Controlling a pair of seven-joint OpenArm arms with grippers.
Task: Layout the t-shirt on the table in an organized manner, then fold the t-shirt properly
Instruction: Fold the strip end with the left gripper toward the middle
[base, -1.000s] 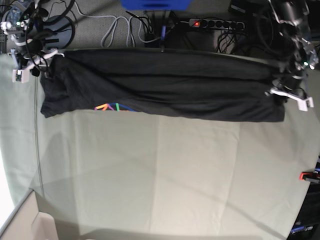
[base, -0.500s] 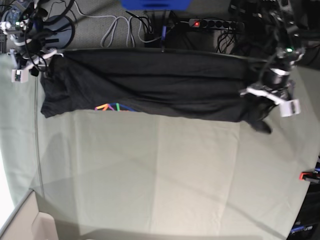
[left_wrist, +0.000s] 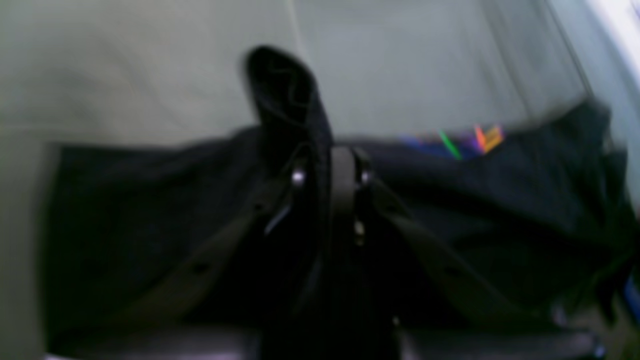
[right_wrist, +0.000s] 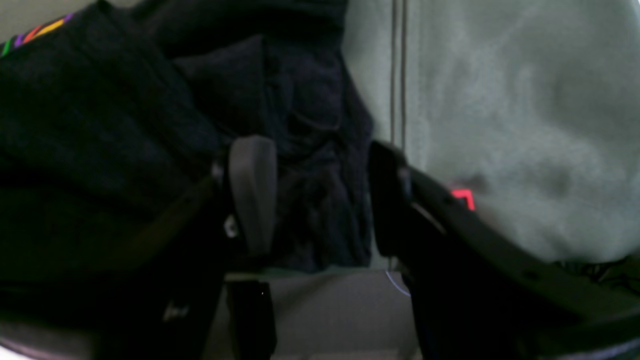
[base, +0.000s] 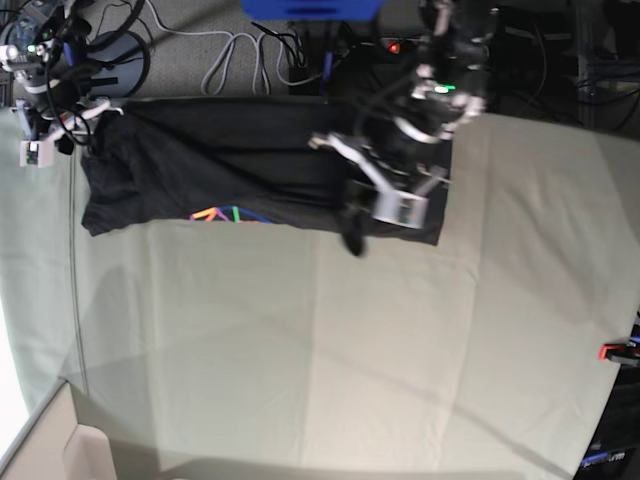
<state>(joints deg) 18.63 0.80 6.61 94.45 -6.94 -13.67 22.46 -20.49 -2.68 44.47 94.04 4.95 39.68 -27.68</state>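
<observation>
The large charcoal-black knit t-shirt (base: 230, 170) lies bunched in a long band along the far edge of the wide table covered in creased pale grey-green cloth (base: 330, 350), its small rainbow-coloured line logo (base: 225, 214) showing at the band's near edge, toward the shirt's end by the right arm. The left gripper (base: 352, 222) hangs over the shirt's other end, its jaws clenched on a fold of the dark fabric; in the left wrist view (left_wrist: 327, 165) a tongue of shirt stands up past the fingertips. The right gripper (right_wrist: 320, 200) sits at the shirt's logo end, jaws parted with crumpled fabric lying between the two fingers (right_wrist: 252, 190); whether they actually press the cloth cannot be told. A small red-orange clamp (base: 612, 351) grips the table's edge, well apart from the shirt.
</observation>
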